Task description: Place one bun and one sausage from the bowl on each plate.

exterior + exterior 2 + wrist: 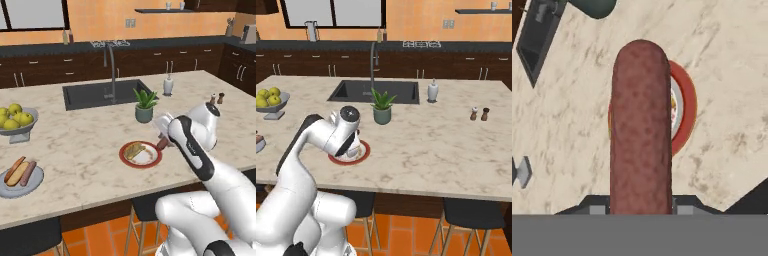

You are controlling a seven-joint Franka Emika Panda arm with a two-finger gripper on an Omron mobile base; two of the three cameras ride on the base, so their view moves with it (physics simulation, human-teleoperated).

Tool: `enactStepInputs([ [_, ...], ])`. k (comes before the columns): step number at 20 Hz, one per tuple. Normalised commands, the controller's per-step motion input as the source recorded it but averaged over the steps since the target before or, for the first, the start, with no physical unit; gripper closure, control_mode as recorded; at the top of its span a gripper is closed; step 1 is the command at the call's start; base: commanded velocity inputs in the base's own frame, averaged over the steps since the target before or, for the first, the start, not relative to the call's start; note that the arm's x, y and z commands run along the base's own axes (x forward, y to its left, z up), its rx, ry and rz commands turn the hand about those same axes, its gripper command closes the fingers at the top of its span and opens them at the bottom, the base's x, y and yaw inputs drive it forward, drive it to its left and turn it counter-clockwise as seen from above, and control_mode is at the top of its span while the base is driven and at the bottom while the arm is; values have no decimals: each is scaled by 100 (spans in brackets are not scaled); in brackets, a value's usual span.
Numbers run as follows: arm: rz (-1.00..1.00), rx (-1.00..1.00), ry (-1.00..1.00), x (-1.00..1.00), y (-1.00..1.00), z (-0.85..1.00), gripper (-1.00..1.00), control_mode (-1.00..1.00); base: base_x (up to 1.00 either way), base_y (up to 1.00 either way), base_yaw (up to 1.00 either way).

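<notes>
My gripper (pixel 641 207) is shut on a reddish-brown sausage (pixel 641 130), which sticks out straight ahead of the fingertips in the hand view. Beyond the sausage lies the white plate with a red rim (pixel 686 107). From the left base view the gripper (pixel 164 141) hangs just above that plate's (pixel 150 161) right edge with the sausage end (pixel 162 144) poking out. A tan bun (pixel 134 149) lies on the plate's left half. The pale grey-blue plate (pixel 31 186) at the near left holds a bun (pixel 19 173) and a sausage (pixel 28 172). The bowl is in view at the far left.
A potted plant (pixel 145 106) stands just behind the red-rimmed plate, and the dark sink (pixel 107 92) with its faucet lies behind that. A grey footed fruit bowl (pixel 15 122) sits far left. Soap bottle (pixel 168 85) and two shakers (pixel 479 114) stand to the right.
</notes>
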Motion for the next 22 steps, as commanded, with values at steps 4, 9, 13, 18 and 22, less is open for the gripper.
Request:
enactStepInputs([
  [4,0,-6,42,100,22,-92,100,-100,0,0,0],
  [9,0,-2,19,56,14,-69,100,-100,0,0,0],
  [13,0,-6,0,36,0,-69,100,-100,0,0,0],
  [18,0,-8,-3,24,0,-61,100,-100,0,0,0],
  [22,0,-4,-1,27,0,-25,-100,-100,0,0,0],
])
